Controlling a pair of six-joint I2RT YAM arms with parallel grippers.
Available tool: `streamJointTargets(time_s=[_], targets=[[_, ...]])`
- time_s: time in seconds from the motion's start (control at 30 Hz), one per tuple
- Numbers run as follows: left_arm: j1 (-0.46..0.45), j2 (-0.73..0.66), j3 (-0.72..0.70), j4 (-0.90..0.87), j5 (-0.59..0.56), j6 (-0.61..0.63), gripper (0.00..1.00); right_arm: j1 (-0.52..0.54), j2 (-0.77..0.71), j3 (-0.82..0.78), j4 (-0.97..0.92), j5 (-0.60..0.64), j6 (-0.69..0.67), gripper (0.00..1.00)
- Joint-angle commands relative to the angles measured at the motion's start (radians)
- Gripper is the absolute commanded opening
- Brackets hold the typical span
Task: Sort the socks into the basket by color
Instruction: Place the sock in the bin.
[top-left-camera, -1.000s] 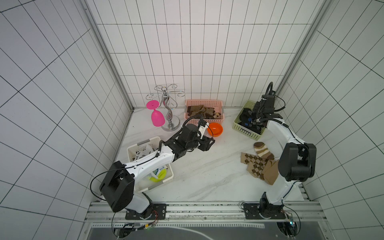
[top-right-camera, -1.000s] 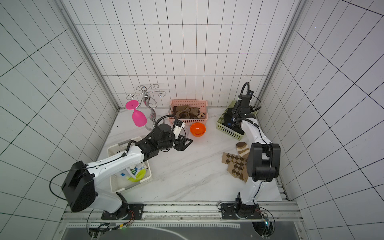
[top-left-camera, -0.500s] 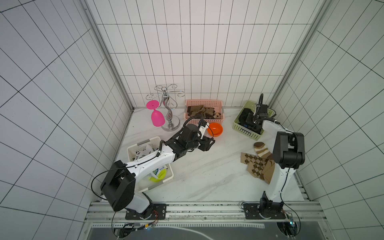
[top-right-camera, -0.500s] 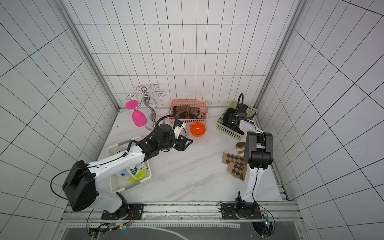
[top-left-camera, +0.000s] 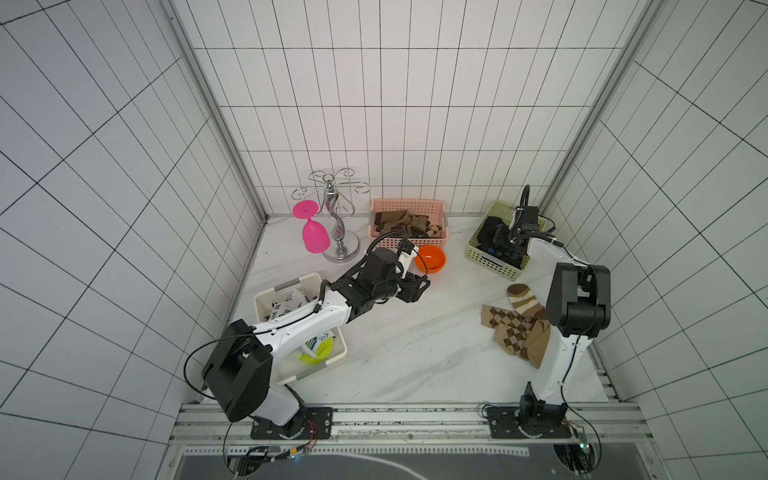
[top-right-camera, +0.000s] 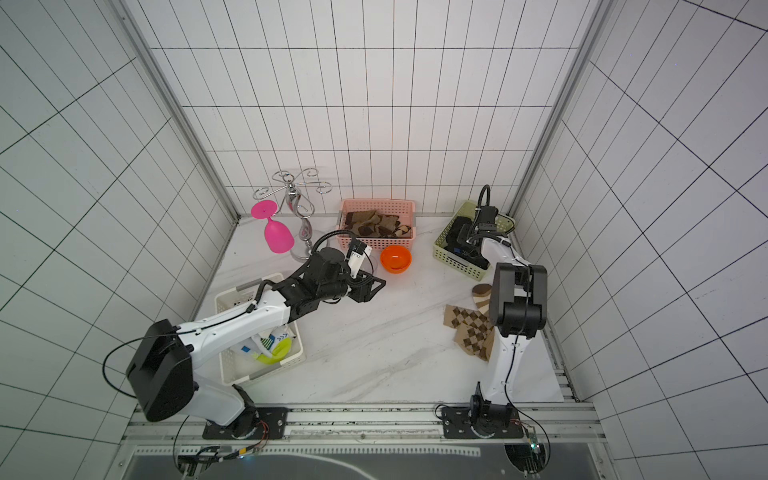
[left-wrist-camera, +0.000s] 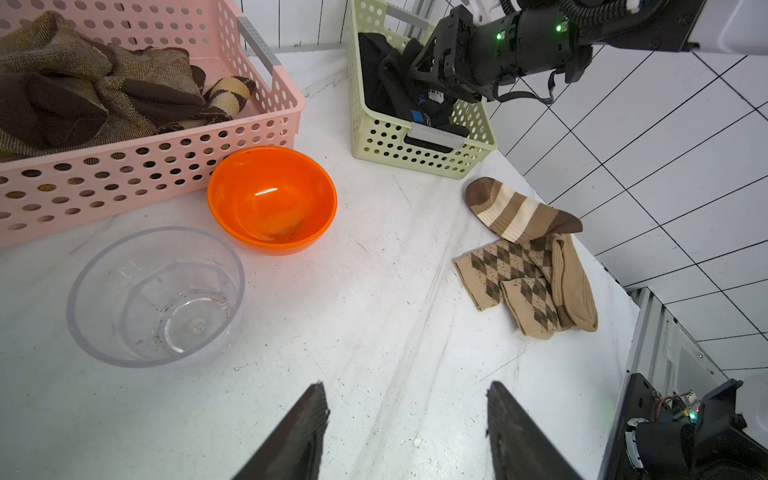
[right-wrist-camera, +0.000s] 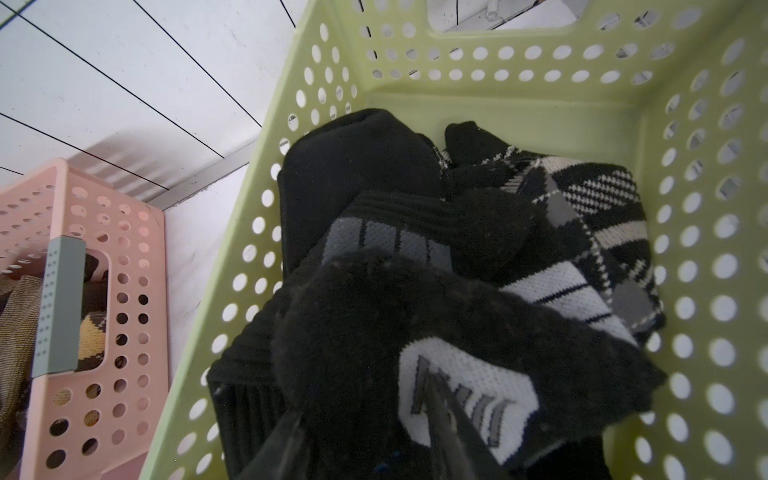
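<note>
Sock-sorting appears close to its last pile. In a top view the right pincer (top-left-camera: 503, 245) hangs inside the green basket (top-left-camera: 494, 268) among dark socks. The left pincer (top-left-camera: 417, 286) hovers over bare marble, well apart from it. Brown socks (top-left-camera: 515, 328) lie loose on the table beside the right arm's elbow, well behind its pincer. The pink basket (top-left-camera: 409, 204) holds other brown ones, and the white basket (top-left-camera: 266, 297) holds pale ones.

In the left wrist view the jaws stand wide with nothing between them. Ahead of this pincer, a striped sock (left-wrist-camera: 519, 212), argyle socks (left-wrist-camera: 507, 274) and a tan sock (left-wrist-camera: 575, 286) touch in one heap.

In the right wrist view the fingers (right-wrist-camera: 446, 411) stand parted around a black sock (right-wrist-camera: 353, 324) with a white patch, which rests on top of the dark pile just beneath the pincer. Whether fabric catches on a finger is hard to tell.

The step in hand looks like dropping this black sock into the green basket. The next move calls for lifting clear of the rim, then pinching one brown sock off the heap for the pink basket.
</note>
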Motion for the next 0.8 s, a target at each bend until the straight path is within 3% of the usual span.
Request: streamJointTargets(time_s=[0.0,0.23,0.3,0.47,0.57,0.67,0.77], targets=[[-0.002,0.002,0.023,0.011,0.003,0.000,0.62,-0.008,-0.067,0.057,-0.015,-0.008,0.017,0.47],[-0.002,-0.022,0.003,0.021,0.003,-0.003,0.62,-0.005,-0.154,0.029,-0.031,-0.006,0.027,0.61],[-0.003,-0.025,0.001,0.024,0.005,-0.004,0.62,-0.003,-0.178,0.011,-0.029,-0.002,0.026,0.70],[-0.002,-0.033,-0.003,0.030,0.013,-0.005,0.62,-0.002,-0.207,-0.026,-0.036,-0.008,0.023,0.76],[-0.004,-0.038,-0.001,0.030,0.014,-0.003,0.62,0.014,-0.234,-0.059,-0.052,-0.005,0.028,0.91],[-0.006,-0.044,-0.001,0.030,0.014,0.003,0.62,0.036,-0.298,-0.127,-0.050,0.013,0.039,0.99],[-0.005,-0.046,-0.001,0.030,0.019,0.007,0.62,0.048,-0.364,-0.188,-0.068,0.013,0.055,1.00]])
